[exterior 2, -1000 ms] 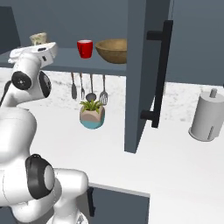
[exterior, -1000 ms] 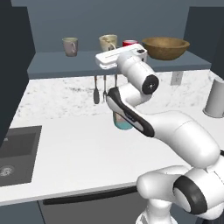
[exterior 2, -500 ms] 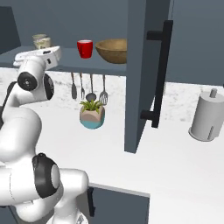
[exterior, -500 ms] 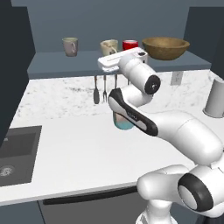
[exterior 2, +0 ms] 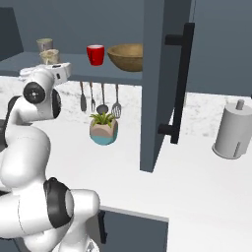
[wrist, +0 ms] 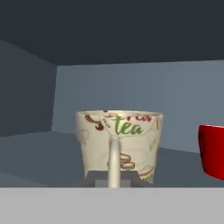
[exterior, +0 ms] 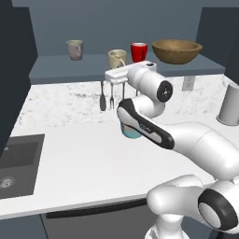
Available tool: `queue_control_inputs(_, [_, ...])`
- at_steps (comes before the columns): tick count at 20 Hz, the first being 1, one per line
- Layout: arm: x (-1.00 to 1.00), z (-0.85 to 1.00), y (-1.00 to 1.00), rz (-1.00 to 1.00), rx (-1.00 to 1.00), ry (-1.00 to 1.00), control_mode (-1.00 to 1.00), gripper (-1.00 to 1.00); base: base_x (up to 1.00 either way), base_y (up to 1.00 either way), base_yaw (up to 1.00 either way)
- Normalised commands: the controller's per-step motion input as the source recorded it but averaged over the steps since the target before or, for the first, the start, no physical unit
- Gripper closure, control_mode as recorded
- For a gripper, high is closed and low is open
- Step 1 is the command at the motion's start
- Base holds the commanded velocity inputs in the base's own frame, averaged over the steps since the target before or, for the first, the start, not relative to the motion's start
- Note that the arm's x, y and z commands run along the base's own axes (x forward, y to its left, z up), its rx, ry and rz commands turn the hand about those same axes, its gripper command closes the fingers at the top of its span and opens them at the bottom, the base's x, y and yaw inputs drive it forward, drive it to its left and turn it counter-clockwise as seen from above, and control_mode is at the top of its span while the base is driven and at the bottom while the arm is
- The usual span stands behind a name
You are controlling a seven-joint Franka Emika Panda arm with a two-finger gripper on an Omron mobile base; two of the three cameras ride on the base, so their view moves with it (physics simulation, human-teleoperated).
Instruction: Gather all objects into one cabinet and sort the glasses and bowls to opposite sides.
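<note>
On the cabinet shelf (exterior: 56, 70), the end effector (wrist: 113, 183) is closed narrow on the handle of the cream patterned mug (wrist: 119, 144); red cup (wrist: 213, 149) sits at 3 o'clock; next I judge: lift it, shift toward the taupe mug (exterior: 74, 49).

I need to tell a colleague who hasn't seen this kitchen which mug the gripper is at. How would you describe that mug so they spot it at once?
Look at the open shelf of the blue-grey wall cabinet above the marble counter. Four things stand in a row there: a taupe mug, a cream mug, a red cup and a wooden bowl. It is the cream mug, the one printed with "tea" lettering.
</note>
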Motion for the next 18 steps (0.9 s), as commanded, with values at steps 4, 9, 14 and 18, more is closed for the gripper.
queue_control_inputs(4, [0.68, -0.02, 0.0, 0.0, 0.02, 0.07, -1.0, 1.0, 0.0, 0.0, 0.0])
queue_control_inputs(9, [1.0, 0.0, 0.0, 0.0, 0.01, 0.15, -1.0, 1.0, 0.0, 0.0, 0.0])
queue_control_inputs(14, [1.0, -0.29, 0.23, 0.0, -0.03, 0.22, -1.0, 1.0, 0.0, 0.0, 0.0])
queue_control_inputs(18, [0.82, -0.49, 0.33, 0.0, -0.07, 0.2, -1.0, -1.0, 0.0, 0.0, 0.0])
